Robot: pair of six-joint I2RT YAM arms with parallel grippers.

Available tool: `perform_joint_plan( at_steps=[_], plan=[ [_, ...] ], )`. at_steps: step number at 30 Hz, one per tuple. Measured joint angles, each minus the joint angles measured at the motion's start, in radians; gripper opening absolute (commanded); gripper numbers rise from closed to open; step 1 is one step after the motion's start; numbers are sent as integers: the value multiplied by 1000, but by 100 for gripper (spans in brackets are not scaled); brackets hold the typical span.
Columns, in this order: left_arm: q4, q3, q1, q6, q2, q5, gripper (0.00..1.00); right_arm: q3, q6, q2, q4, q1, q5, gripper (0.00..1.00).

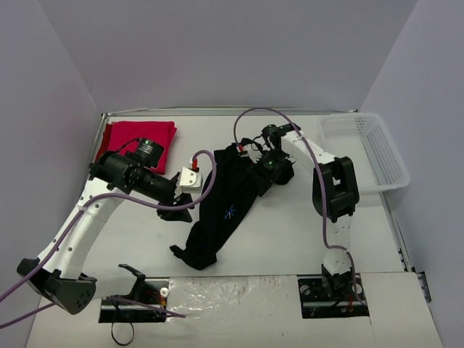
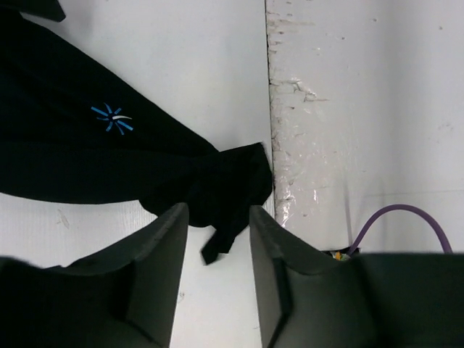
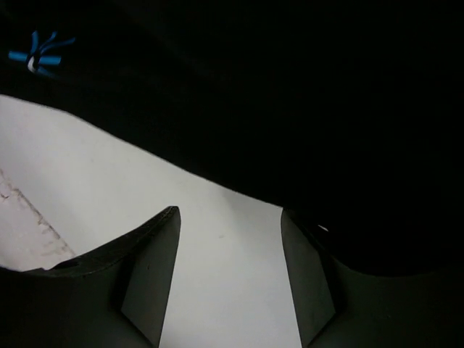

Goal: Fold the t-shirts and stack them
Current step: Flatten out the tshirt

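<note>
Shirts: 2, one black t-shirt and one red t-shirt.
Arms: 2, one gripper each.
Basket: 1, white mesh basket, far right edge of the surface.
Left arm: reaches from the near-left base up and in toward centre, wrist just beside the black t-shirt's left edge.
Left gripper: jaws apart, gripping nothing; the shirt's bunched near end lies under and past the tips.
Right arm: elbow raised at right, forearm angled back-left onto the shirt's far end.
Right gripper: jaws apart, bare surface between them, cloth edge at the tips.
Black t-shirt: mid-surface, bunched into a long diagonal strip, unfolded, blue starburst mark facing up.
Red t-shirt: far-left corner, folded flat into a rectangle, well apart from the black one.
</note>
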Motion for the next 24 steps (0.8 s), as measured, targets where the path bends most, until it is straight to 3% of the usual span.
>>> perform_joint_plan(
  at_steps=[4,7,16,17,19,20,21,24],
  plan=[
    [0,-13,0,14,-3,-15,47,124,4,122,2,0,8,57],
    [0,-16,0,21,-7,-33,31,187,11,169,2,0,24,59],
    [3,-68,18,-24,-49,-102,33,290,16,234,4,0,77,60],
    [11,-84,25,-51,-55,-120,37,292,15,235,4,0,78,56],
    [54,-122,42,-121,-61,-166,41,292,13,236,4,0,79,26],
    [85,-133,57,-153,-53,-183,48,293,12,236,5,0,80,7],
    [122,-136,80,-191,-33,-191,48,293,11,236,5,0,80,0],
    [265,-133,150,-289,57,-187,50,278,10,235,11,-3,82,0]
  ],
)
